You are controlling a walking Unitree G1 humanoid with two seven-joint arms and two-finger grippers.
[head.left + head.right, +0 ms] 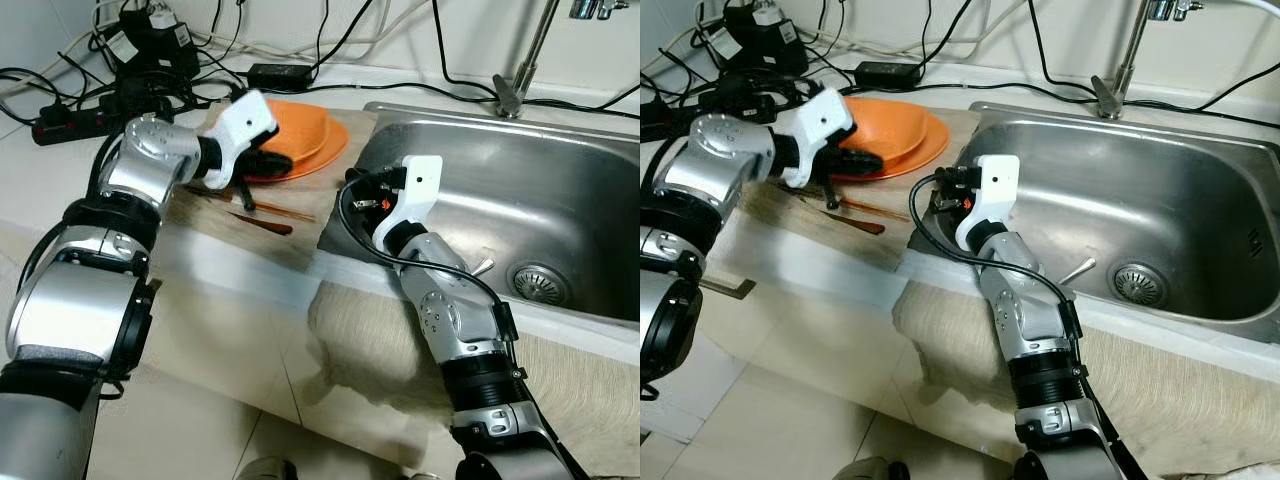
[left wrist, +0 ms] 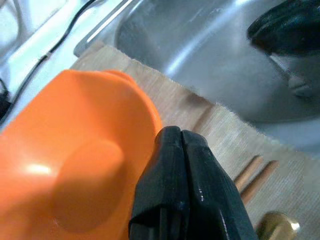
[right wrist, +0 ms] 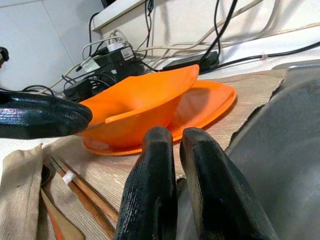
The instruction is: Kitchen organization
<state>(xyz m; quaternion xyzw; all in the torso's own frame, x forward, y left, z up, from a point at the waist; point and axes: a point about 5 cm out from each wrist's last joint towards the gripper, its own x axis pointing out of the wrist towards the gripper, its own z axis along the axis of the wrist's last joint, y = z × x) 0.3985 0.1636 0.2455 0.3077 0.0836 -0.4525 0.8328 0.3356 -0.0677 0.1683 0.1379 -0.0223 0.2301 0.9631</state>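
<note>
Right gripper at the sink's left rim, left gripper over the mat, both with jaws closed, holding nothing.
Left gripper beside orange bowl; right gripper nearby; chopsticks lie lengthwise toward sink.

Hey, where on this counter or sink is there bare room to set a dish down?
The sink basin between the tap and the drain is bare. The mat is crowded: orange bowl on its plate, chopsticks, left gripper at the bowl. Behind lie cables.

orange plate half under bowl
</note>
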